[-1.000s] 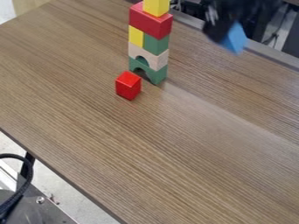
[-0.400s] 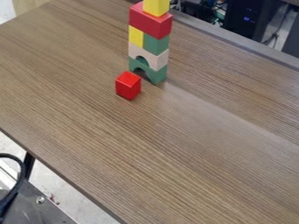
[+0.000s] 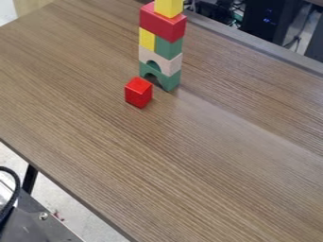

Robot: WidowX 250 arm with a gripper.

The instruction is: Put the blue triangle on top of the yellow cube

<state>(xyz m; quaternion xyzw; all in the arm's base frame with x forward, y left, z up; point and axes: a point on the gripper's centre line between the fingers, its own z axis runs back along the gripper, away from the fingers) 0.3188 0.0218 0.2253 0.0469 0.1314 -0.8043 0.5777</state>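
Observation:
The yellow cube (image 3: 168,7) tops a tower of blocks at the upper middle of the camera view, its upper part cut by the view's top edge. Directly under it lies a long red block (image 3: 162,22). Below that, a yellow block (image 3: 147,39) and a green block (image 3: 168,47) stand side by side, over a pale arch (image 3: 170,64) and a green arch (image 3: 171,82) at the bottom.
A red block (image 3: 139,92) stands on the wooden table (image 3: 164,156) just in front of the tower's base. Behind the table's far edge are dark equipment and cables. A black cable (image 3: 11,189) curves at the lower left.
One second ago the dark gripper was at the upper right with the blue triangle; both have since left the view. The tower and the red block stand as before.

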